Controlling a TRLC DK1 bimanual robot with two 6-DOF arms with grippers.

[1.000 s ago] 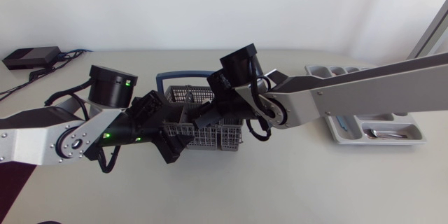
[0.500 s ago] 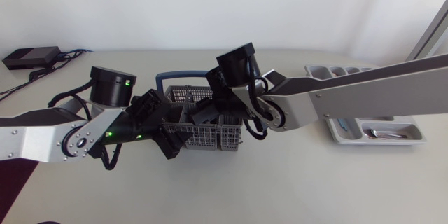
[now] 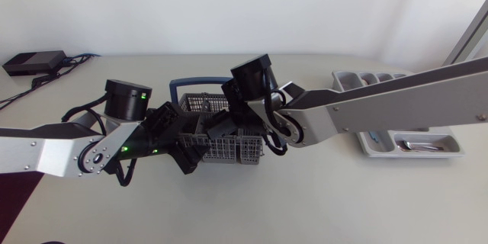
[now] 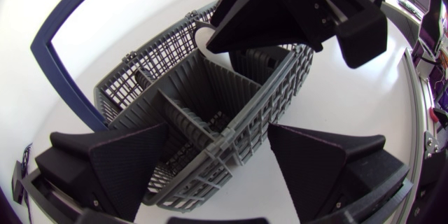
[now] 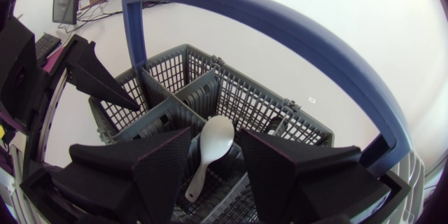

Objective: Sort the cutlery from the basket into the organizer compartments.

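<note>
Table: pale, matt tabletop (image 3: 305, 198).
Far left corner: flat black box (image 3: 30, 62), with black cables (image 3: 72, 62) beside it.

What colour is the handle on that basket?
Blue. The basket handle shows best in the right wrist view, arching over the grey basket.

Grey mesh basket (image 4: 164, 59), blue handle (image 4: 66, 38) up on its far side. My left gripper (image 4: 217, 136) straddles the basket's near wall, fingers spread: one inside a near compartment, one outside above the white table (image 4: 364, 105). My right gripper (image 4: 280, 49) is at the middle of the basket.
</note>
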